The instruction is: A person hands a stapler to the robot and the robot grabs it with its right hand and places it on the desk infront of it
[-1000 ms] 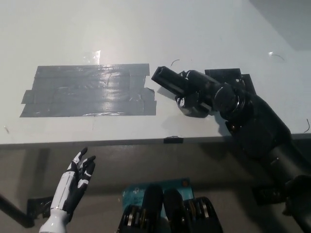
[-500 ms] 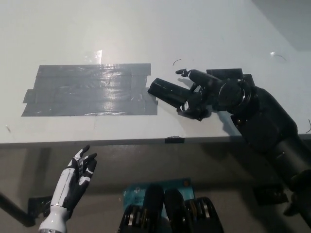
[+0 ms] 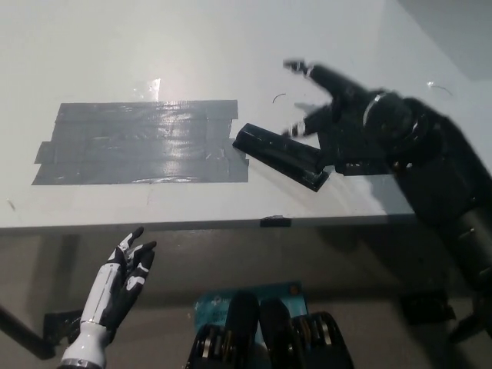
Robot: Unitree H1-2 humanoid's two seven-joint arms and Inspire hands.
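A black stapler (image 3: 280,156) lies flat on the white desk (image 3: 192,46), its left end at the right edge of the grey tape patch (image 3: 141,143). My black right hand (image 3: 330,108) hovers just above and to the right of it, fingers spread, holding nothing. My white left hand (image 3: 123,277) rests below the desk's front edge at the lower left, fingers apart and empty.
A patch of black tape (image 3: 369,117) lies on the desk under my right arm. The desk's front edge (image 3: 192,225) runs across the picture below the stapler. A darker surface shows at the far right corner (image 3: 453,31).
My right hand has let go of the stapler, opened and lifted up and to the right. The stapler now lies flat on the desk, free of the hand.
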